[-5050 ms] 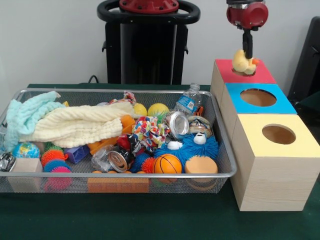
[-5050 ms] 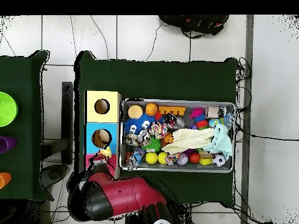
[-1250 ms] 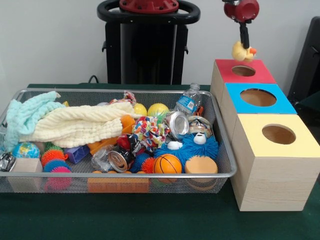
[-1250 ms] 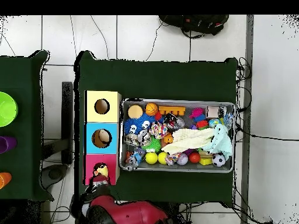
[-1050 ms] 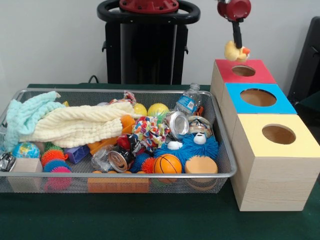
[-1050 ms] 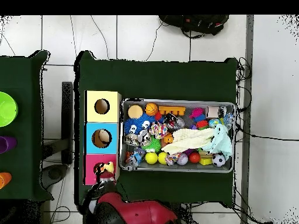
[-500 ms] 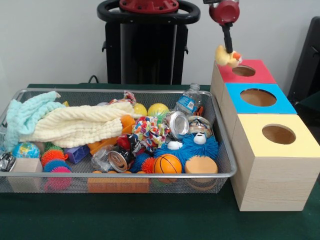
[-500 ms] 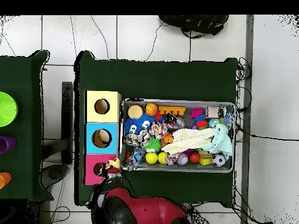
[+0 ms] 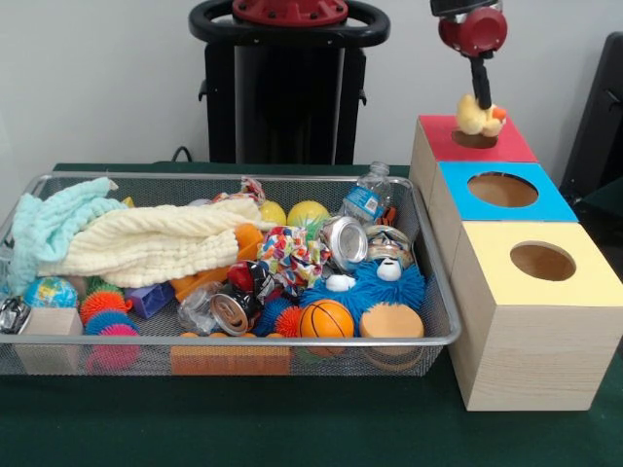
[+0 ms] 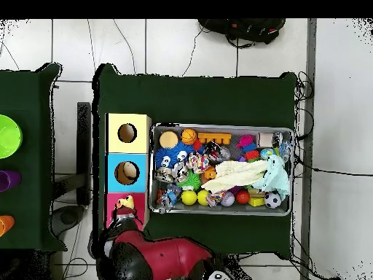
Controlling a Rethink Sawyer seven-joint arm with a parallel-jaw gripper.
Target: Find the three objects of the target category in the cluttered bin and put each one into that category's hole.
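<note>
Front view: small yellow rubber duck [image 9: 476, 116] with orange beak, hanging just over round hole of red-topped wooden box [image 9: 487, 148], pinched from above by closed black gripper [image 9: 481, 97]. Probably light, squashy, slick; best held across the body. Cluttered wire-mesh bin [image 9: 428, 255] alongside.

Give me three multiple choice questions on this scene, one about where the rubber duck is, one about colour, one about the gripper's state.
1. Where is the rubber duck?
A. above the red box's hole
B. in the wire bin
C. on the yellow box

2. What colour is the top of the middle box?
A. green
B. blue
C. white

3. What is the gripper doing?
A. open and empty
B. gripping a can
C. shut on the duck

Answers: 1 A, the duck hangs over the red box. 2 B, blue sits between red and yellow. 3 C, the duck hangs from it.
</note>
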